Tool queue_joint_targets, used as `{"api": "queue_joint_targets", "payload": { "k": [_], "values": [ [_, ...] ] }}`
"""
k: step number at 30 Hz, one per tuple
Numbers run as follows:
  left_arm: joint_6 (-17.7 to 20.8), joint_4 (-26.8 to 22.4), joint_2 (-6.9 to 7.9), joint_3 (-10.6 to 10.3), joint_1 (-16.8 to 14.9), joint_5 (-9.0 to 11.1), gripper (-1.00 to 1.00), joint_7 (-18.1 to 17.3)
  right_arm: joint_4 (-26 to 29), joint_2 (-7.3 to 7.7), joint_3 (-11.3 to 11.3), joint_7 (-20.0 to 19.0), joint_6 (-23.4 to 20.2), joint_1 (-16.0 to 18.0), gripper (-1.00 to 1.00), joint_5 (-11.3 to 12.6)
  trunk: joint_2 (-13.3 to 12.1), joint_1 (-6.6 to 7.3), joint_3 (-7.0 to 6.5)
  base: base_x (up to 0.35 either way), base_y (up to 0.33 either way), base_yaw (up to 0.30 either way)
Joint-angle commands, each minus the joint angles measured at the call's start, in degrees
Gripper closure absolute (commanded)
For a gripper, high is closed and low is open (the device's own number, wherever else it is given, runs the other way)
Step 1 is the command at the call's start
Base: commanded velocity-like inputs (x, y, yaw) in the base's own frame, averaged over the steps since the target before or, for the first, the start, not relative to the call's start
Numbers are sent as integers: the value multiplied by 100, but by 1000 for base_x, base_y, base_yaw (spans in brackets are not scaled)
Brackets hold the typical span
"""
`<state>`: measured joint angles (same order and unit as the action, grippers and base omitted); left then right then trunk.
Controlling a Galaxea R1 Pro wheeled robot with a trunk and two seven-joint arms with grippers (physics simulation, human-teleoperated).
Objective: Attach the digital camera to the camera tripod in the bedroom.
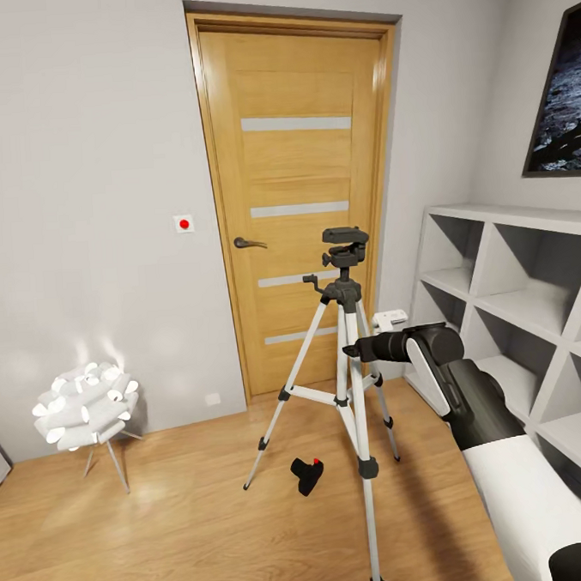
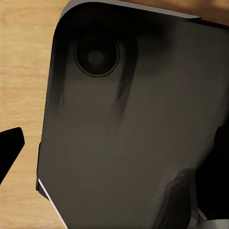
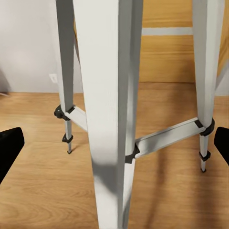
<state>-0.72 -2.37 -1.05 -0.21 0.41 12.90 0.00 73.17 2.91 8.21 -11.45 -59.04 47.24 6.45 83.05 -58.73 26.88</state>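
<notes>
A closed wooden door (image 1: 301, 204) with four pale horizontal strips and a dark lever handle (image 1: 248, 242) is set in a grey wall (image 1: 88, 208). A white switch plate with a red dot (image 1: 183, 223) is mounted beside it. A white flower-shaped lamp (image 1: 84, 406) is placed on the wood floor (image 1: 185, 538). White shelving (image 1: 515, 311) is seen below a dark framed picture (image 1: 563, 102).

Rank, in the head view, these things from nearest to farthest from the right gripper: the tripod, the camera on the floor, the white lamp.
1. camera tripod: right beside the right gripper, at its legs.
2. digital camera: lower, lying on the wood floor under the tripod.
3. white lamp: far off, by the left wall.
</notes>
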Motion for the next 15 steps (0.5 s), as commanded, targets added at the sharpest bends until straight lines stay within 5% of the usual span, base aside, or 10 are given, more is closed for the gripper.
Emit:
{"api": "queue_joint_targets", "payload": {
  "k": [1, 15],
  "values": [
    [-8, -9, -1, -5, 3, 39, -100, 0, 4, 6, 10, 36, -22, 4, -100, 54, 3, 0, 5, 0, 0, 0],
    [-8, -9, -2, -5, 3, 38, -100, -1, -62, -19, 5, 77, 349, 4, -100, 100, 3, 0, 5, 0, 0, 0]
  ]
}}
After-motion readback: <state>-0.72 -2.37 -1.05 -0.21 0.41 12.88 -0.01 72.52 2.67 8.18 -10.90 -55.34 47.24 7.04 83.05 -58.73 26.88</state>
